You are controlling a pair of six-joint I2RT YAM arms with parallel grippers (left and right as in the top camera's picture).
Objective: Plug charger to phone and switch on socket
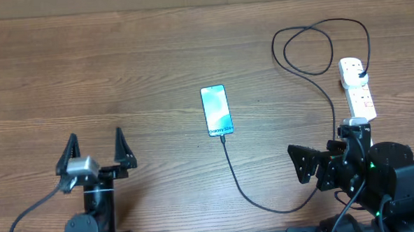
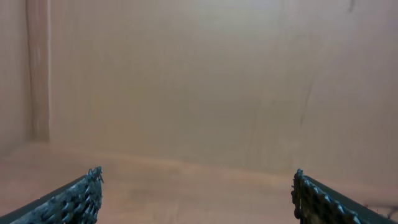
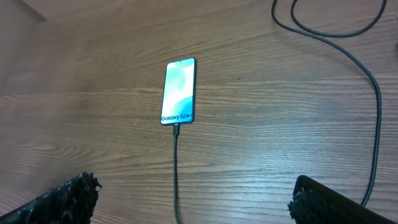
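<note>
The phone (image 1: 216, 110) lies flat mid-table with its blue screen lit; it also shows in the right wrist view (image 3: 179, 92). The black charger cable (image 1: 241, 184) has its tip in the phone's near end, curves right, loops at the back and ends in a black plug on the white socket strip (image 1: 355, 88). In the right wrist view the cable (image 3: 175, 168) runs down from the phone between the fingers. My left gripper (image 1: 95, 152) is open and empty at front left. My right gripper (image 1: 301, 164) is open and empty at front right, near the strip's near end.
The wooden table (image 1: 121, 64) carries only these things. The cable loop (image 1: 309, 48) lies at back right, left of the strip. The left wrist view shows only a bare tan wall (image 2: 199, 81), the table top below it and my fingertips.
</note>
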